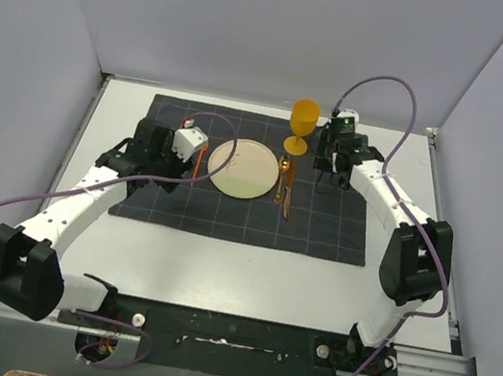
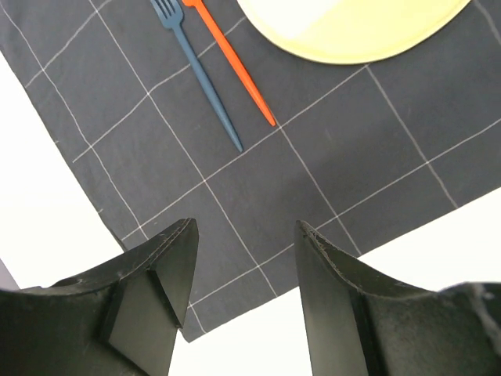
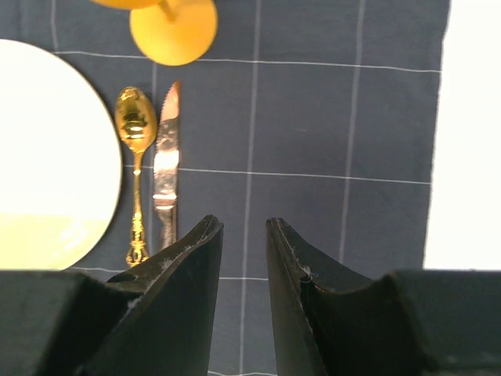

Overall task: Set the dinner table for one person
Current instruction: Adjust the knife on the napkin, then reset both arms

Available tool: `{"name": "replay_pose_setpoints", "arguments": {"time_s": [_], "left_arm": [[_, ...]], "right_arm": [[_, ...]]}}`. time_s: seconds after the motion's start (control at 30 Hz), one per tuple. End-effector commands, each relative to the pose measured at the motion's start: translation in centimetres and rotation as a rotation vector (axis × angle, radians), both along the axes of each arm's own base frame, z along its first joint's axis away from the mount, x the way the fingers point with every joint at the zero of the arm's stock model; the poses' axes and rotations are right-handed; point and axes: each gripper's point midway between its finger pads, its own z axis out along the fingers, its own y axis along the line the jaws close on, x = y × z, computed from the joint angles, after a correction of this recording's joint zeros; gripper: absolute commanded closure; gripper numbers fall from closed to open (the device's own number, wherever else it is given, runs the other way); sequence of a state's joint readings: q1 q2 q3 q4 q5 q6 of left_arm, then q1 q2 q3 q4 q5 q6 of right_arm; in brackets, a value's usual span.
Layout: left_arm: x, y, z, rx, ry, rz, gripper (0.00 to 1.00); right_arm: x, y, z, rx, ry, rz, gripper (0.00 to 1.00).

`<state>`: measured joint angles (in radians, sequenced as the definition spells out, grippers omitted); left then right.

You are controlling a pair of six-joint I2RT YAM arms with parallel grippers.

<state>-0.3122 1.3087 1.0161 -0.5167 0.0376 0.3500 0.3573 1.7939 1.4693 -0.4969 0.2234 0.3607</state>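
Note:
The white dinner table (image 1: 219, 260) carries a dark grey grid cloth (image 1: 331, 231). On the cloth lie a cream plate (image 1: 241, 168), a gold spoon (image 3: 137, 133) and a knife (image 3: 164, 172) to its right, and an orange goblet (image 1: 303, 124) behind them. A blue fork (image 2: 200, 74) and an orange stick-like utensil (image 2: 235, 70) lie left of the plate. My left gripper (image 2: 244, 227) hangs open above the cloth's corner, holding nothing. My right gripper (image 3: 241, 222) hovers over bare cloth right of the knife, its jaws narrowly open with nothing between them.
Grey walls enclose the table on three sides. A metal rail (image 1: 237, 327) with the arm bases runs along the near edge. Purple cables (image 1: 386, 85) loop from both arms. Bare white tabletop (image 3: 470, 117) borders the cloth.

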Motion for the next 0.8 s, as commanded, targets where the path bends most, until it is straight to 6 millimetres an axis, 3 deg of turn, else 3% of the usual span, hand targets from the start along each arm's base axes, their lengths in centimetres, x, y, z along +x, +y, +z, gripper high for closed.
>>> {"name": "replay_pose_setpoints", "arguments": {"time_s": [0.0,0.2,0.43,0.57,0.77], "left_arm": [[0.8,-1.4,3.2,-0.112,-0.122,-0.024,0.49],[1.8,1.0,4.5,-0.097,-0.228,0.069,0.48],[4.2,4.8,7.3,-0.221,-0.386,0.312,0.46],[4.6,5.9,7.6,-0.252,-0.435,0.397,0.43],[4.3,8.2,5.7,-0.278,-0.468,0.567,0.37]], "right_arm": [[0.8,-2.5,3.4,-0.030,-0.131,-0.030,0.69],[-0.4,-5.3,4.2,-0.065,-0.218,-0.027,0.72],[-2.1,-5.4,4.9,-0.042,-0.290,0.081,0.71],[-2.9,-5.9,6.1,-0.082,-0.386,0.122,0.68],[-4.1,-6.9,6.1,-0.123,-0.414,0.139,0.60]]}}
